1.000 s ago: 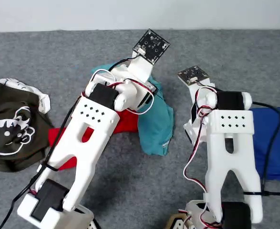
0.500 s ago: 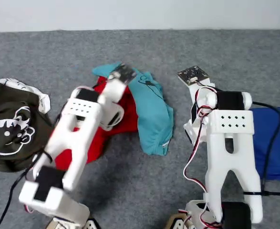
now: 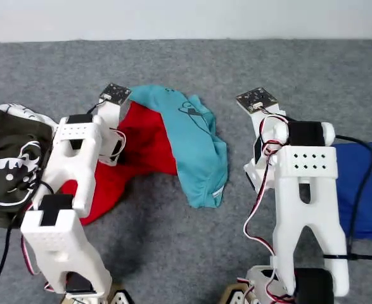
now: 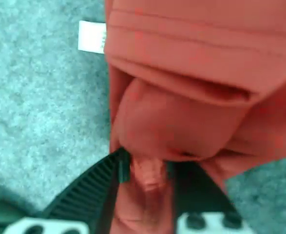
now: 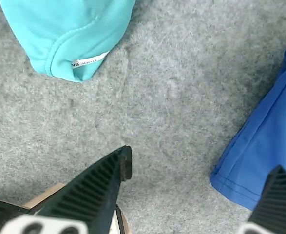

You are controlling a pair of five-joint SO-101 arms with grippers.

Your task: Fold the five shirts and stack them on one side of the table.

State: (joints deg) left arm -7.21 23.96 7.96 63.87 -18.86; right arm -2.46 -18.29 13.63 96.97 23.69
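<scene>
A red shirt point(image 3: 141, 149) lies in the middle of the grey table, partly under a teal shirt point(image 3: 195, 142). My left gripper point(image 4: 146, 170) is shut on a bunched fold of the red shirt point(image 4: 181, 97), at that shirt's left side by the left arm's wrist point(image 3: 113, 120). A dark shirt with a white cartoon print point(image 3: 8, 168) lies at the far left. A blue shirt point(image 3: 357, 190) lies at the right, beside the right arm point(image 3: 303, 183). My right gripper point(image 5: 201, 175) hangs open over bare carpet between the teal shirt's hem point(image 5: 69, 39) and the blue shirt point(image 5: 264, 151).
A grey carpet-like surface point(image 3: 287, 69) covers the table, bare along the back and between the teal and blue shirts. A white cloth edge point(image 3: 40, 123) shows under the dark shirt. A white label point(image 4: 91, 37) sticks out of the red shirt.
The left arm has swung left and down from over the teal shirt, dragging the red shirt's fold leftward and uncovering both shirts. The right arm has not moved.
</scene>
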